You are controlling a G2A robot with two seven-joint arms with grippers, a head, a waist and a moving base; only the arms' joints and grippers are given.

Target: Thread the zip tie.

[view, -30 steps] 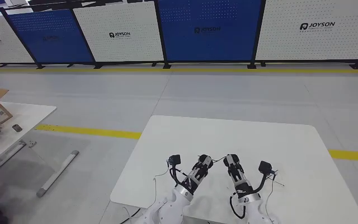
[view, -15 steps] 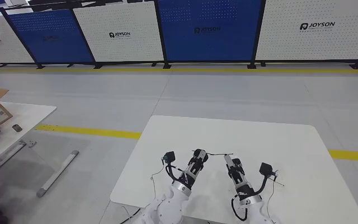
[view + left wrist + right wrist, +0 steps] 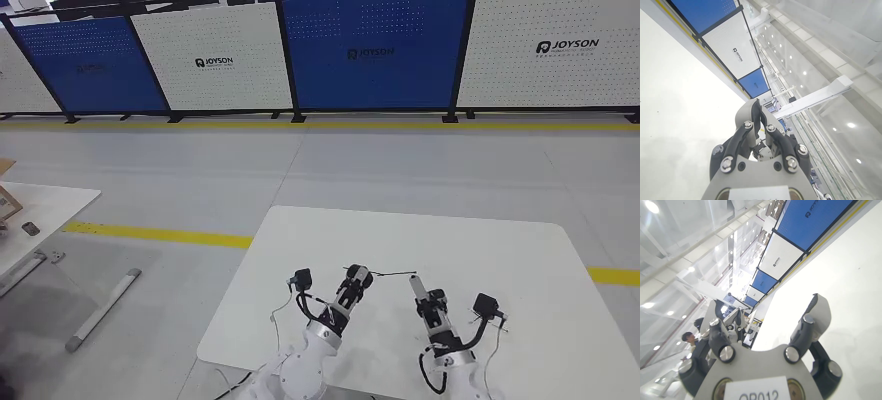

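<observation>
Two-armed robot at a white table, seen from above and from both wrists. The left gripper is over the near middle of the table; in the left wrist view its jaws are closed, the dark pads pressed flat together. In the top view the zip tie, a thin dark strip, runs from the tip of this gripper sideways toward the other arm, held above the table surface. The right gripper lies just beside the tie's free end; whether they touch cannot be told. In the right wrist view its jaws stand wide open, fingers well apart and nothing between them. The tie's head and tail cannot be told apart.
</observation>
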